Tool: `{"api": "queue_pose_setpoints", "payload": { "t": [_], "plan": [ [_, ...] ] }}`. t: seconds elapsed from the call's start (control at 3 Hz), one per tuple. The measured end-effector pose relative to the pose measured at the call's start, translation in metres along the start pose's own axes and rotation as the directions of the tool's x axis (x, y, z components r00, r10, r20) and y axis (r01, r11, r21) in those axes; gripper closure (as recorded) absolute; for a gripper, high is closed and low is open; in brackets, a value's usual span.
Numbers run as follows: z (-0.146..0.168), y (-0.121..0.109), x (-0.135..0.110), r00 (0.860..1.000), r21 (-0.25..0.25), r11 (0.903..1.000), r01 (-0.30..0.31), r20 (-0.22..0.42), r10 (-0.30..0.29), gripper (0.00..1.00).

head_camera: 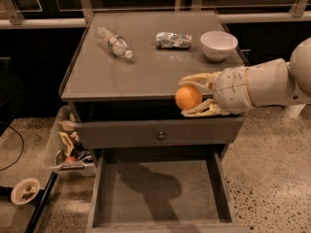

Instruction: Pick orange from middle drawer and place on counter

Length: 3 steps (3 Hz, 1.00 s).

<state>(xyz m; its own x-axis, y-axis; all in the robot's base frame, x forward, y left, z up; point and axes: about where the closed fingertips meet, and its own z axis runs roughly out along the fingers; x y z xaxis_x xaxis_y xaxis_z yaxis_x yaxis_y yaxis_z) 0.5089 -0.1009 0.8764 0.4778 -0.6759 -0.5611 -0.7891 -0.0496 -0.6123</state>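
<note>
My gripper comes in from the right and is shut on the orange, a small round orange fruit. It holds the fruit in the air at the front edge of the counter, just above the closed top drawer front. The middle drawer is pulled out below, its flat grey floor bare, with the shadow of my arm on it.
On the counter lie a clear plastic bottle, a crushed can and a white bowl. The top drawer front has a small round knob. A plastic bin of clutter stands at the cabinet's left on the speckled floor.
</note>
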Motion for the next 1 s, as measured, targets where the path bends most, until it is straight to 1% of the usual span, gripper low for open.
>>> {"api": "queue_pose_setpoints", "payload": {
  "t": [0.33, 0.67, 1.0],
  "plan": [
    [-0.005, -0.02, -0.004, 0.999, 0.037, 0.9985, 0.041, 0.009, -0.042, 1.0],
    [-0.001, -0.06, -0.003, 0.993, 0.059, 0.9936, 0.096, 0.059, -0.1, 1.0],
    [0.013, -0.114, -0.01, 0.98, 0.09, 0.9891, 0.116, 0.15, -0.129, 1.0]
  ]
}}
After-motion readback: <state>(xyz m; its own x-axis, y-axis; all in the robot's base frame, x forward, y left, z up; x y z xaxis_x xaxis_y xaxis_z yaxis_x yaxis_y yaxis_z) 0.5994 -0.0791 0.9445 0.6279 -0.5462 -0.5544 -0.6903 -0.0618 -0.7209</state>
